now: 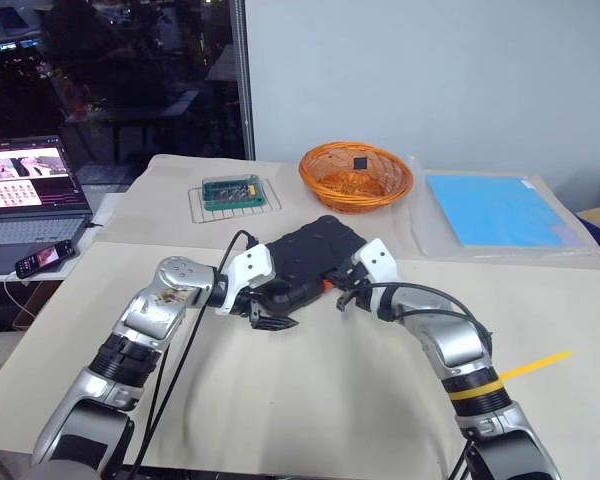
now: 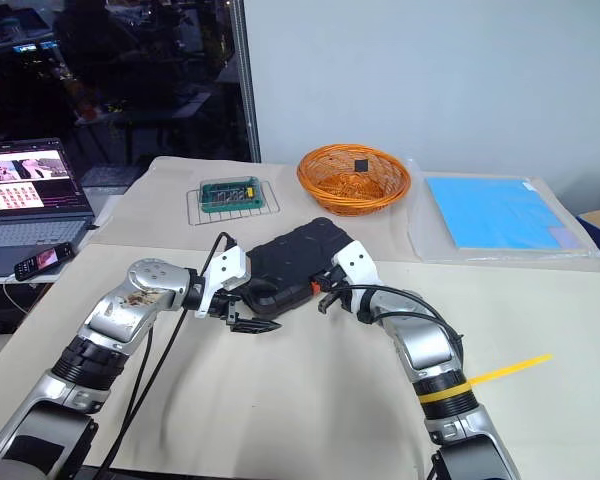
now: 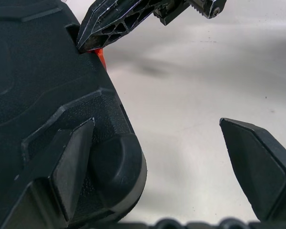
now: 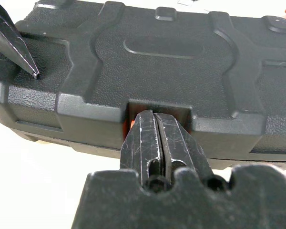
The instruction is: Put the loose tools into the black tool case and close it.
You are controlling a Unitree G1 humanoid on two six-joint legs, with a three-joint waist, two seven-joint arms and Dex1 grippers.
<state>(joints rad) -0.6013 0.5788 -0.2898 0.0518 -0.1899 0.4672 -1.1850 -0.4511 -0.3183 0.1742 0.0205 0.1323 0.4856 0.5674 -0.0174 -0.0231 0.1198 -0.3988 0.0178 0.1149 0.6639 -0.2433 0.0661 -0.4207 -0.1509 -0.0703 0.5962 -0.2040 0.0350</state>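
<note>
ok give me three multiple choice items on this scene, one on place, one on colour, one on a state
1. Where is the orange wicker basket?
A. behind the black textured plastic tool case
B. on the laptop
C. under the table

2. What colour is the case's small latch?
A. blue
B. orange
C. white

3. How are the grippers?
A. both open
B. both shut
C. left gripper open, right gripper shut

Answers: 1 A, the basket sits farther back on the table; 2 B, orange shows at the case's edge; 3 C, left fingers are spread around a corner, right fingers are together at the latch recess.
</note>
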